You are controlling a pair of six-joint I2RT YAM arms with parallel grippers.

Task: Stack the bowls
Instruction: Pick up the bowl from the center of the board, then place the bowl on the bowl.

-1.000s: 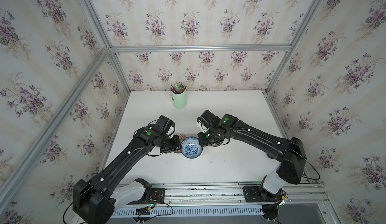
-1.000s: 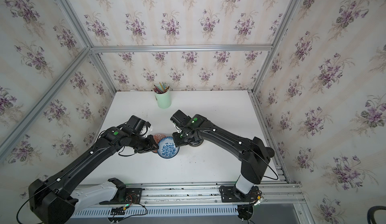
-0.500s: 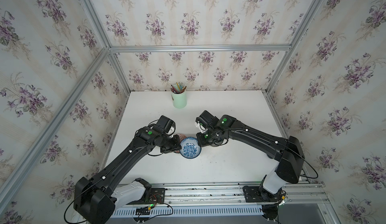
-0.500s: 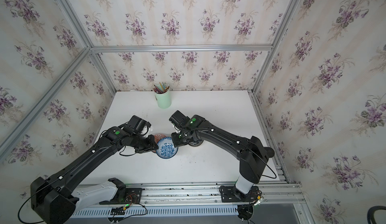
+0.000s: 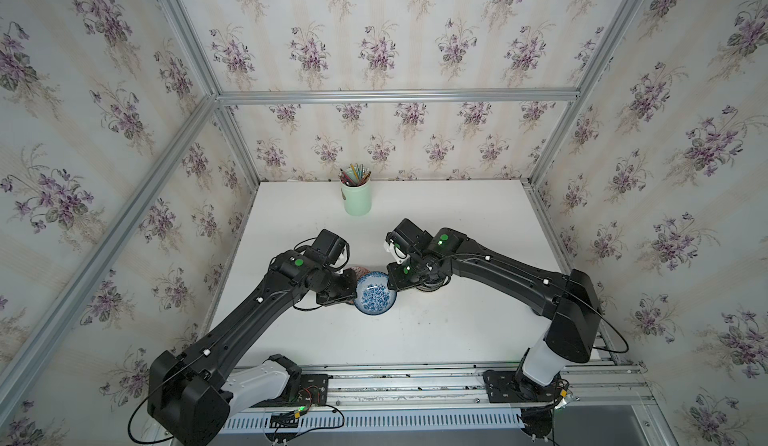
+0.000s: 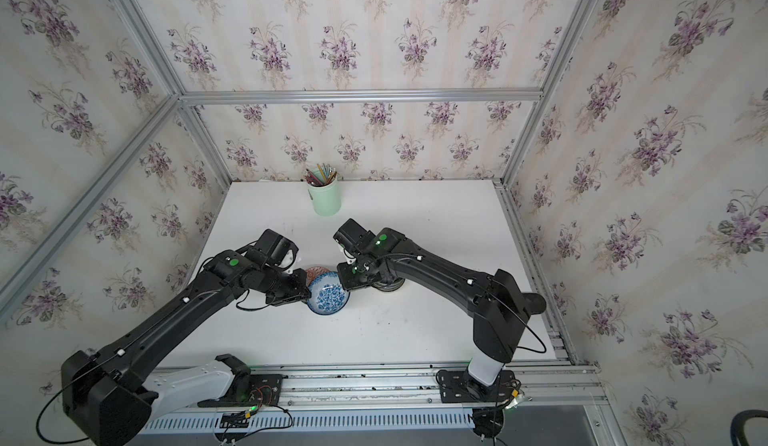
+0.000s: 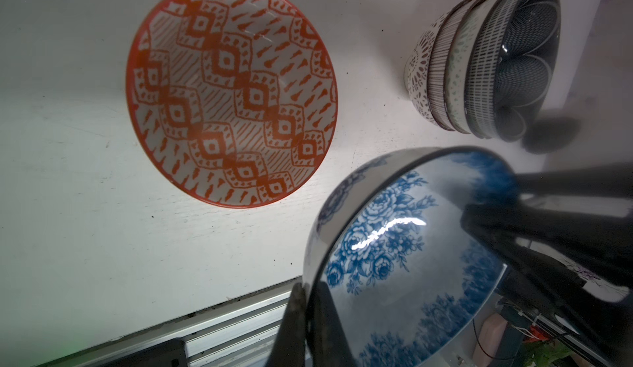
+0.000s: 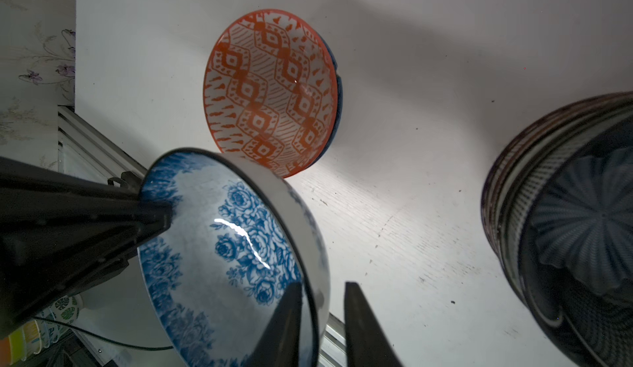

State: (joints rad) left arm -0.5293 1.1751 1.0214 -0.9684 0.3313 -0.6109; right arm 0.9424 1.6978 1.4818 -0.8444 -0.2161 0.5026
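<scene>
Two claws meet at the blue floral bowl (image 5: 375,294), held just above the tabletop's (image 5: 436,331) middle. The left claw (image 7: 308,297) pinches its rim, while the right claw (image 8: 322,290) stands parted around the opposite rim. This one-sided hold may let it tip onto the orange bowl (image 7: 233,91).

The right arm (image 5: 498,271) hides most of the bowl stack (image 5: 434,289) in both top views.
</scene>
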